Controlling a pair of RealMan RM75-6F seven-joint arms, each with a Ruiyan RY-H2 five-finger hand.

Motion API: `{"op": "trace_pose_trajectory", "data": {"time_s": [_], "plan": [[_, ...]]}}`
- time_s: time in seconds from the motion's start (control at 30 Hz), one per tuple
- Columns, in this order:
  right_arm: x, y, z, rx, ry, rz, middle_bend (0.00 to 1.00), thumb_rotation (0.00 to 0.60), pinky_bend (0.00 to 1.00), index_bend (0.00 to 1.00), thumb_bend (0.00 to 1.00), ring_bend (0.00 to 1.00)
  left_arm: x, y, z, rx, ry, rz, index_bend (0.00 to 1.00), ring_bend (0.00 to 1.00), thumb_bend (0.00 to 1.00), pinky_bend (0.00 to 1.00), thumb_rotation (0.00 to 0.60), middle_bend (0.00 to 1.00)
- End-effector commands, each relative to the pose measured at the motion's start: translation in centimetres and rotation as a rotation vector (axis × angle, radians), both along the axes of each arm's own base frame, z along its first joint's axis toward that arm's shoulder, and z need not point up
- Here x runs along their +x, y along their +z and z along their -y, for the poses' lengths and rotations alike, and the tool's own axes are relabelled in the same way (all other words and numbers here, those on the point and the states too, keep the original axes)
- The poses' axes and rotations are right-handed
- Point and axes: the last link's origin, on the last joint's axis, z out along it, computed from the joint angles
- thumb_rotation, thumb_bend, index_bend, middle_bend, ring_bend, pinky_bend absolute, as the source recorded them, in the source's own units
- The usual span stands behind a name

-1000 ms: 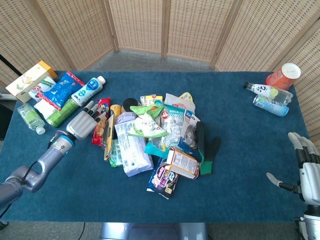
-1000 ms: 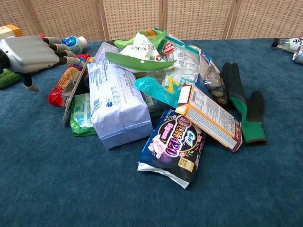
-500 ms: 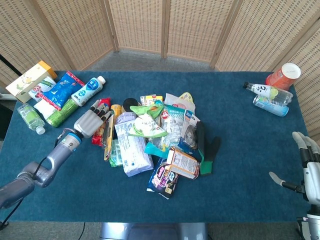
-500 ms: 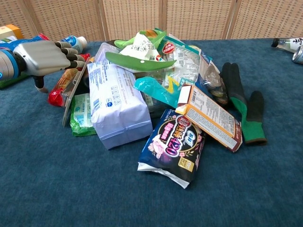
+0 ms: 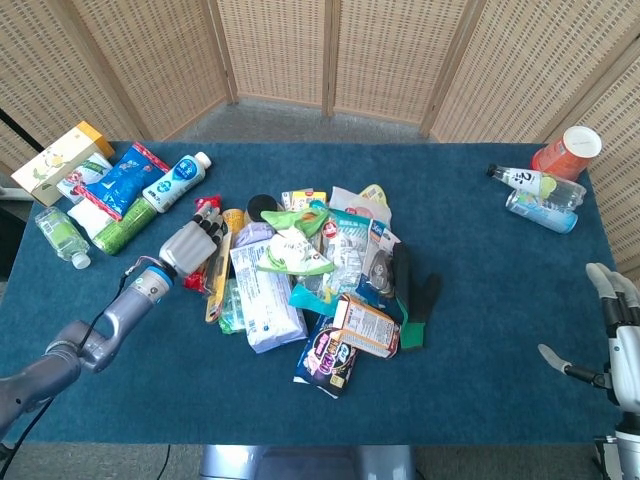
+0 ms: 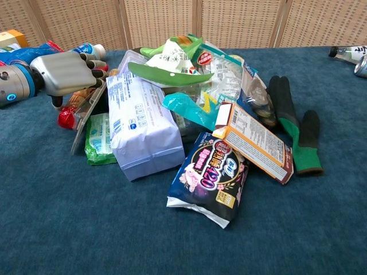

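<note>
Now, left hand: our left hand (image 5: 187, 245) hovers low at the left edge of the pile, fingers (image 6: 92, 58) stretched forward and slightly apart, holding nothing that we can see.
Thing in reach: the red snack packet (image 6: 73, 109) lies under and just beyond the fingertips, tucked against a thin flat card (image 6: 87, 120) that leans on the pile; whether the fingers touch the packet we cannot tell.
Neighbours: a pale blue tissue pack (image 6: 143, 126) lies just right of the card, and a green wipes pack (image 6: 100, 140) sits at its near side.
Right hand: our right hand (image 5: 620, 335) hovers at the far right edge of the bench (image 5: 490, 330), well apart from the pile, fingers spread and empty.
Doing it well, we judge: we should lower the fingers squarely over the packet's middle, thumb on the near side, and close gently so the crinkly wrap does not slip.
Risk, we judge: the leaning card may get pinched along with the packet or tip over.
</note>
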Motion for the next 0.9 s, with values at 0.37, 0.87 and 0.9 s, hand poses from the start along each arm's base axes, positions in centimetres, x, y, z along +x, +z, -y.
{"op": "trace_pose_trajectory", "data": {"time_s": [0.37, 0.87, 0.9], "plan": [[0.2, 0.1, -0.1, -0.002, 0.012, 0.001, 0.0, 0.6, 0.0, 0.0, 0.0, 0.0, 0.2, 3.0, 0.4, 0.04, -0.129, 0.02, 0.89, 0.65, 0.0, 0.65, 0.6, 0.79], [0.8, -0.2, -0.4, 0.005, 0.028, 0.003, 0.0, 0.6, 0.0, 0.0, 0.0, 0.0, 7.2, 15.1, 1.9, 0.21, -0.301, 0.198, 0.89, 0.65, 0.0, 0.65, 0.6, 0.79], [0.8, -0.2, -0.4, 0.005, 0.028, 0.003, 0.0, 0.6, 0.0, 0.0, 0.0, 0.0, 7.5, 15.6, 2.1, 0.217, -0.309, 0.2, 0.89, 0.65, 0.0, 0.65, 0.6, 0.79]]}}
